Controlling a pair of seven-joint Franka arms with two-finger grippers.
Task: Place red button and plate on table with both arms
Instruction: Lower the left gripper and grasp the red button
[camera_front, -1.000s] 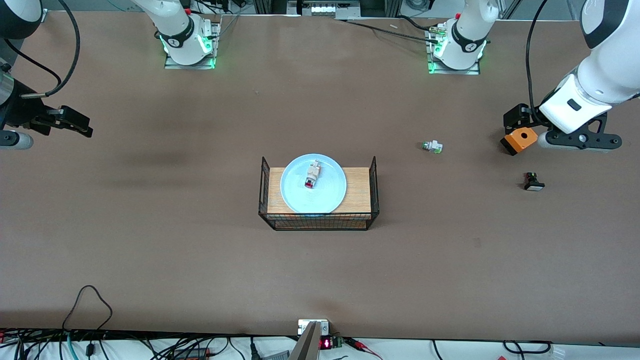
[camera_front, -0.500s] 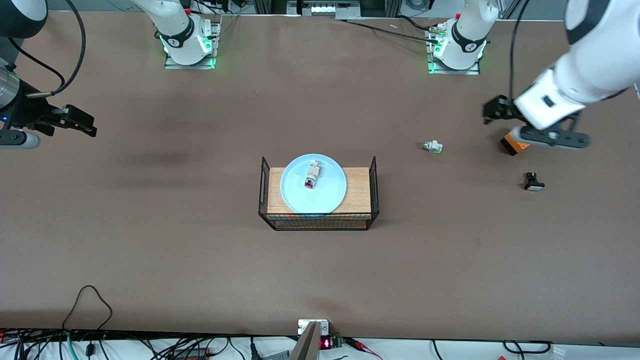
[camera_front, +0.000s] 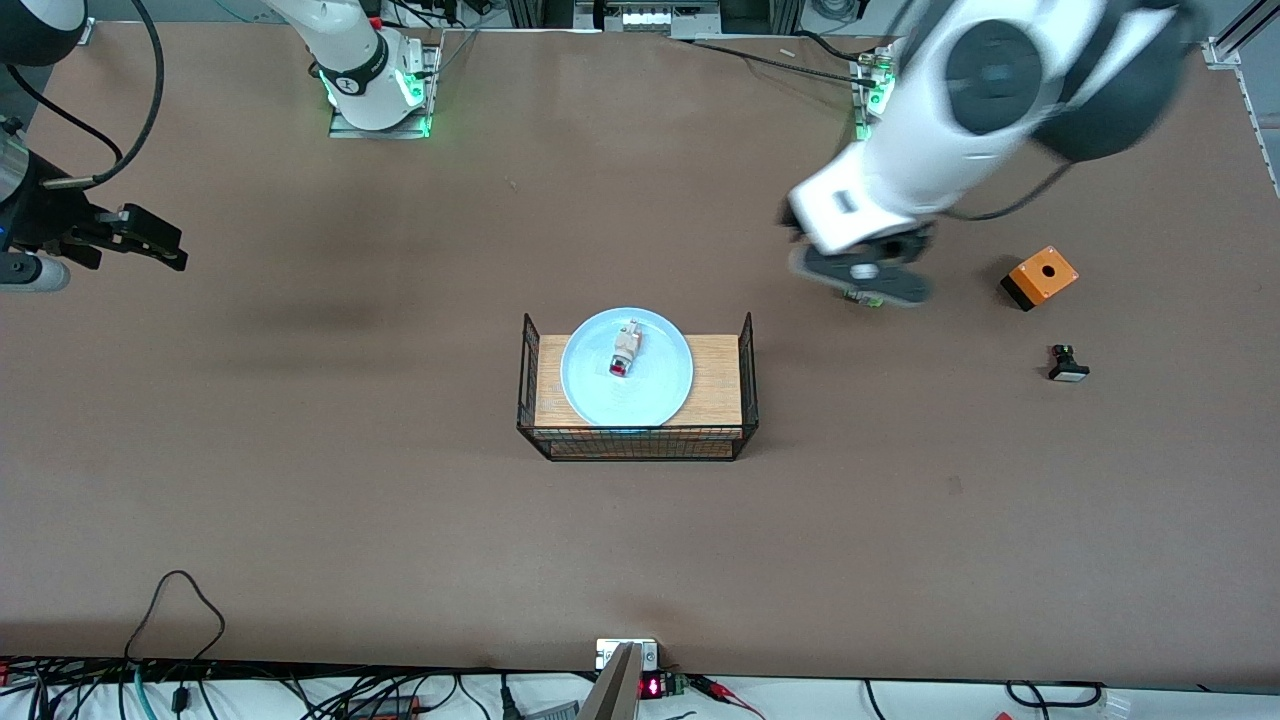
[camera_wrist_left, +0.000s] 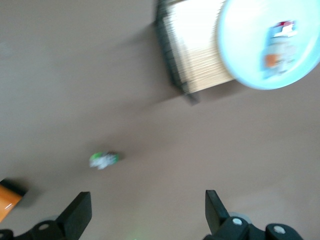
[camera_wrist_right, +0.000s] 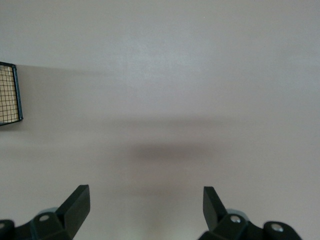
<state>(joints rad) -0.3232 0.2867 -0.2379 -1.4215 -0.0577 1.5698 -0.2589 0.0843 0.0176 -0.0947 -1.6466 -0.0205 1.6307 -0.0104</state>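
The pale-blue plate (camera_front: 660, 395) sits on a small wooden-topped wire rack (camera_front: 715, 385) in the middle of the brown table (camera_front: 400, 500). The red button (camera_front: 624, 354) lies on the plate, red cap toward the front camera. My left gripper (camera_front: 800, 222) is open and empty, up in the air over the table between the rack and the left arm's base. Its wrist view shows the plate (camera_wrist_left: 250, 55), the button (camera_wrist_left: 280, 45) and its open gripper (camera_wrist_left: 147, 212). My right gripper (camera_front: 165, 250) is open and empty at the right arm's end of the table, also shown in its wrist view (camera_wrist_right: 145, 210).
A green-tipped part (camera_front: 875, 300) lies under the left hand, and also shows in the left wrist view (camera_wrist_left: 104, 160). An orange box (camera_front: 1040, 277) and a black part with a white cap (camera_front: 1067, 366) lie toward the left arm's end. The rack's corner (camera_wrist_right: 9, 95) shows in the right wrist view.
My left arm has swung fast from over the orange box toward the rack and is now over the green-tipped part. The right gripper has barely moved. Plate and button are unmoved.
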